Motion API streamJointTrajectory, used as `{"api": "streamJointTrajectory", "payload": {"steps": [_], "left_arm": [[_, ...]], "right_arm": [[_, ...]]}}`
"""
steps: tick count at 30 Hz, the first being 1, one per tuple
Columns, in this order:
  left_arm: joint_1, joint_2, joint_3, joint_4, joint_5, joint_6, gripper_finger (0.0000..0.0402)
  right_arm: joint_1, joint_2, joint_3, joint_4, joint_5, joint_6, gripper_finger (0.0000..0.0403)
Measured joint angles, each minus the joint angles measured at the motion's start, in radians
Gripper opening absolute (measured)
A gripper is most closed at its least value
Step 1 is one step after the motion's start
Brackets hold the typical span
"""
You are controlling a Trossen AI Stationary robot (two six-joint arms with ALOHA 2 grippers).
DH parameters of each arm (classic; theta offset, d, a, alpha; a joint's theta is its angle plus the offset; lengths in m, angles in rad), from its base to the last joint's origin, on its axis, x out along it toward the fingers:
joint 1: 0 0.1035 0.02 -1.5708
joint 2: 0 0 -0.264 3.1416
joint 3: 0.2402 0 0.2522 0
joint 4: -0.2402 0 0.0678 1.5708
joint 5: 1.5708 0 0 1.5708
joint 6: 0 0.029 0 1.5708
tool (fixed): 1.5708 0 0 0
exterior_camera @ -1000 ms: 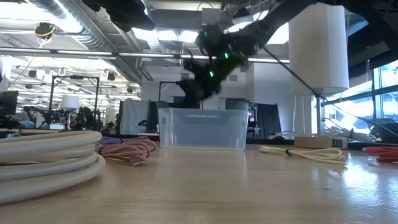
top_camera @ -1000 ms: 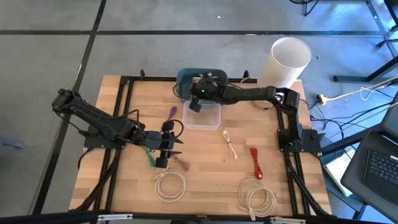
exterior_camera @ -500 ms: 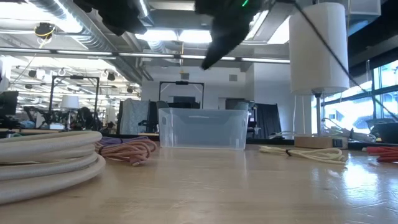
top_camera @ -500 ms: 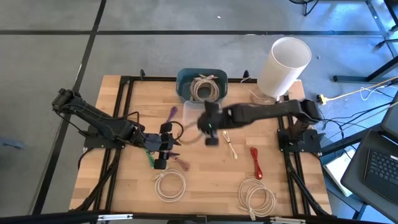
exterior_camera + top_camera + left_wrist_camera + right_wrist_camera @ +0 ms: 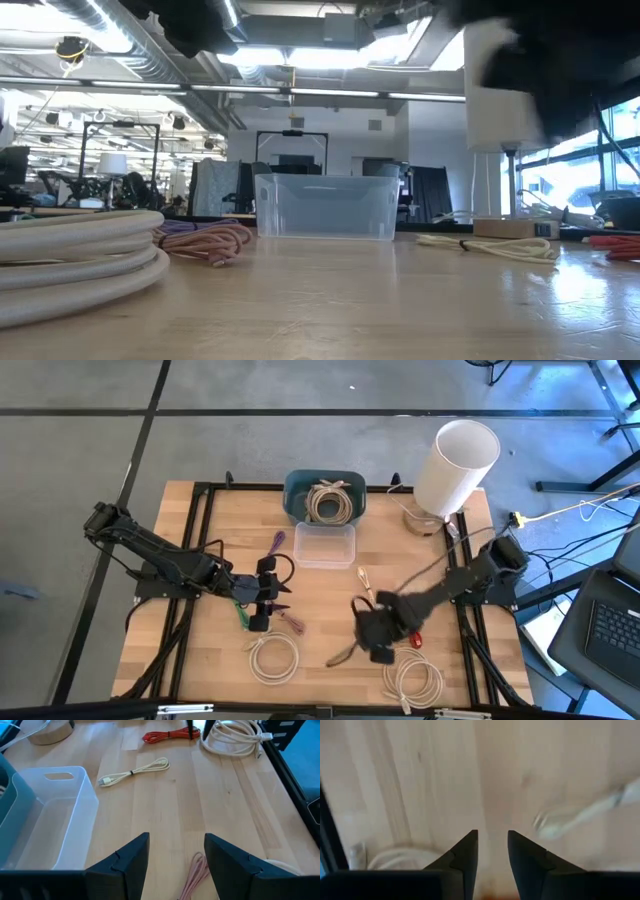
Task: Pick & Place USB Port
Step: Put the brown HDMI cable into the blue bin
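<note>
Several bundled USB cables lie on the wooden table: a cream one (image 5: pixel 370 592) (image 5: pixel 132 771), a red one (image 5: pixel 411 622) (image 5: pixel 170 735), a white coil (image 5: pixel 413 680) near the near edge and another white coil (image 5: pixel 273 657) left of it. My right gripper (image 5: pixel 375 635) (image 5: pixel 492 837) is open and empty, blurred, low over bare wood between the cream cable, the red cable and the right white coil. My left gripper (image 5: pixel 268 595) (image 5: pixel 175 840) waits open at the table's left, over a pink cable (image 5: pixel 195 875).
A blue bin (image 5: pixel 297 490) at the far edge holds a coiled white cable (image 5: pixel 328 500). An empty clear container (image 5: pixel 325 546) (image 5: pixel 325 205) stands just in front of it. A tall white cylinder (image 5: pixel 455 460) is at the far right corner. Purple (image 5: pixel 277 543) and green (image 5: pixel 240 610) cables lie near the left gripper.
My right arm has swung fast from above the blue bin at the far edge, over the clear container, toward the near edge, near the red cable. A white coil shows in the bin after it left. The left arm kept still.
</note>
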Motion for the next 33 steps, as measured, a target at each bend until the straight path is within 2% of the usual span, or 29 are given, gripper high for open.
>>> {"api": "streamJointTrajectory", "payload": {"steps": [7,12,23,33], "left_arm": [[0.000,0.000,0.000,-0.001,0.000,0.003,0.0184],[0.001,0.000,0.000,0.000,-0.003,0.066,0.0184],[0.044,0.000,0.000,0.040,-0.048,0.167,0.0184],[0.024,0.001,0.000,0.040,-0.023,0.074,0.0184]], "right_arm": [[0.160,-0.001,-0.082,-0.057,0.001,0.399,0.0108],[0.250,-0.001,-0.091,-0.075,-0.004,0.591,0.0108],[0.368,-0.001,-0.001,-0.078,0.012,0.828,0.0108],[0.525,0.005,-0.065,-0.100,0.019,1.113,0.0108]]}}
